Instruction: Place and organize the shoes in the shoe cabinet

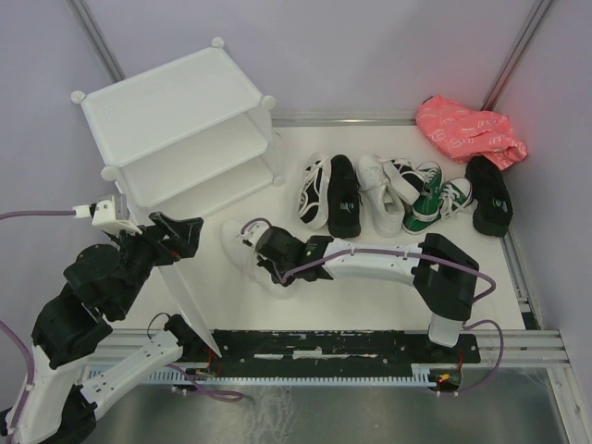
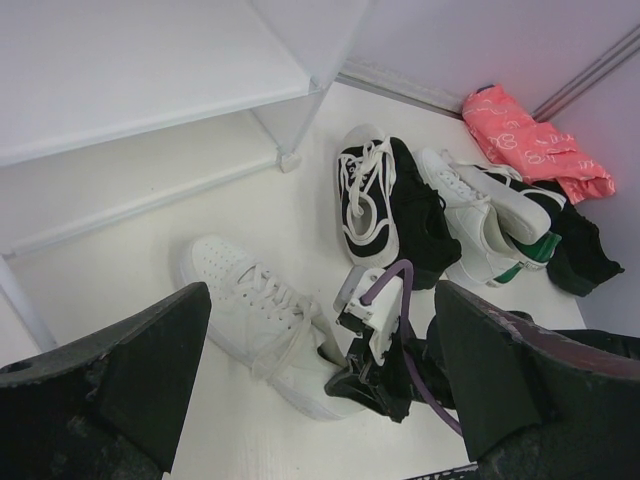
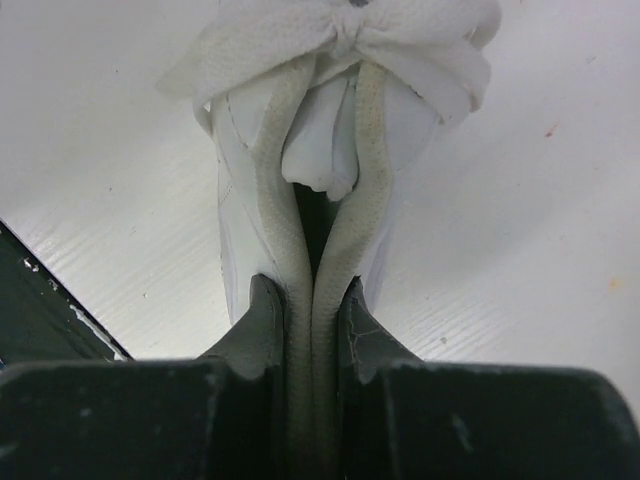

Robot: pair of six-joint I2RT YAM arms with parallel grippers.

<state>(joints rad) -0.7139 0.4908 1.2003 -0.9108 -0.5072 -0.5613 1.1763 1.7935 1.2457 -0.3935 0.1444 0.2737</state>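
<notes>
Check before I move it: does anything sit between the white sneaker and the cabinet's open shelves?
Nothing visible. Bare tabletop separates the white lace-up sneaker, held at its heel by the right hand, from the white plastic cabinet.

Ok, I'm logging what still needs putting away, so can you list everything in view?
shoe cabinet: one, white, far left
white sneaker: one, in front of the cabinet, pinched at its heel collar
black-and-white sneakers: two, one mid row, one at the left end of the back row
plain black shoes: two, one beside it, one at the row's right end
second white sneaker: one, mid row
green sneakers: apparently two, right of that
pink bag: one, far right corner
left gripper: open, by the cabinet
right gripper: shut on the white sneaker
</notes>
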